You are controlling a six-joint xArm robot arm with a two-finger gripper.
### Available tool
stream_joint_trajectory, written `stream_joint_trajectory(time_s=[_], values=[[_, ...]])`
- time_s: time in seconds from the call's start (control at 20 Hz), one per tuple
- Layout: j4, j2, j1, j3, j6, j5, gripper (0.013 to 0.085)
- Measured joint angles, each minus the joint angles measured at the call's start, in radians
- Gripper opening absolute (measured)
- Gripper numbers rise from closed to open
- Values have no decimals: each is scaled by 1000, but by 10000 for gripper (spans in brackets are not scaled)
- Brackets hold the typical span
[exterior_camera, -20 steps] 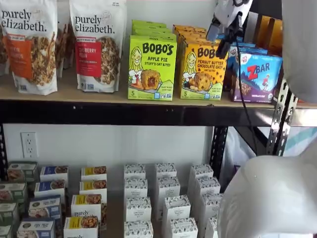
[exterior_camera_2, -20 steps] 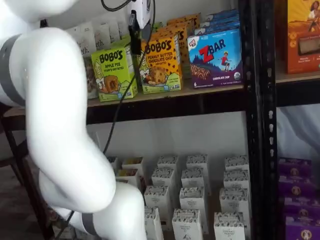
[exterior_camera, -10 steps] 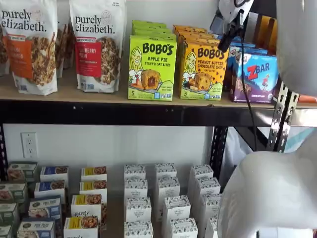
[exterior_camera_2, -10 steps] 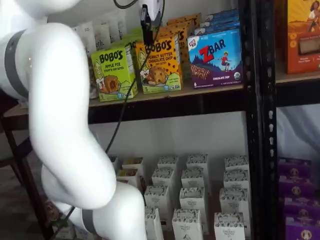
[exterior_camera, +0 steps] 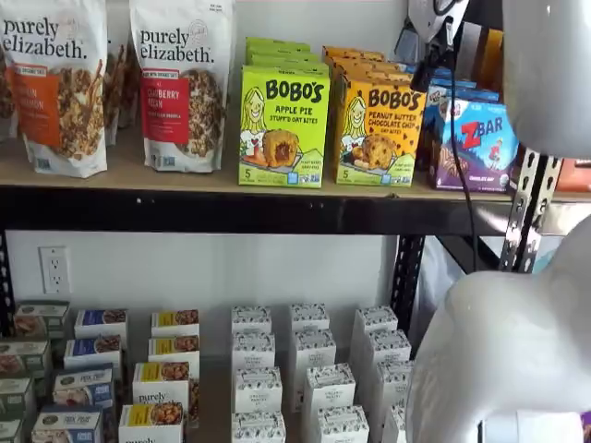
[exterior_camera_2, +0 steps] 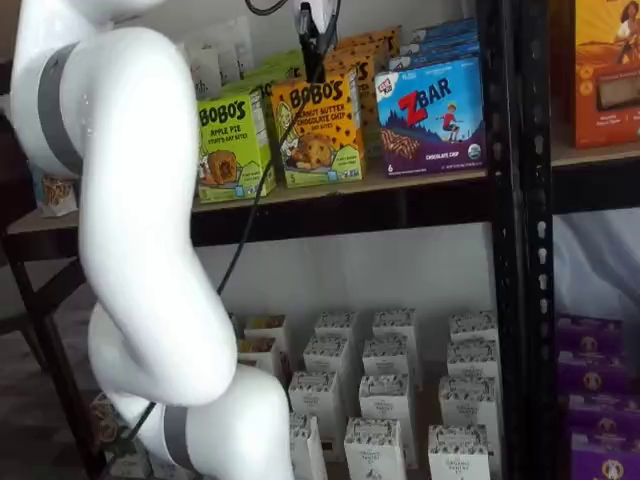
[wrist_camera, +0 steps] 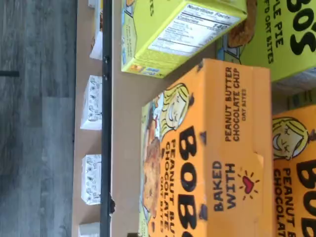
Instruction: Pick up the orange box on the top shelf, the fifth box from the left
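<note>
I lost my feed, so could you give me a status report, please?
Gripper above yellow-orange Bobo's carton, state unclear. Carton standing on top shelf, ungrasped. Lime-green and blue boxes flank it.

This looks like a mock shop set up for testing: black metal racking holds the top shelf (exterior_camera: 138, 175) stocked with retail goods faced outward, such as purely elizabeth granola bags (exterior_camera: 182, 83), Bobo's cartons (exterior_camera: 283, 125) and ZBar boxes (exterior_camera_2: 432, 115). Rows of small white cartons (exterior_camera: 309, 365) fill the level below. A wall socket (exterior_camera: 54, 269) and grey plank flooring (wrist_camera: 34, 123) suggest an ordinary indoor room.
</note>
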Motion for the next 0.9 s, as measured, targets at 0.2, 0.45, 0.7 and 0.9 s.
stream_joint_trajectory(time_s=[0.2,0.45,0.7,0.9], values=[[-30,45,20,-54,16,35,850],[-62,110,42,-142,35,125,850],[-79,155,53,-197,45,184,850],[-93,179,63,-218,52,209,850]])
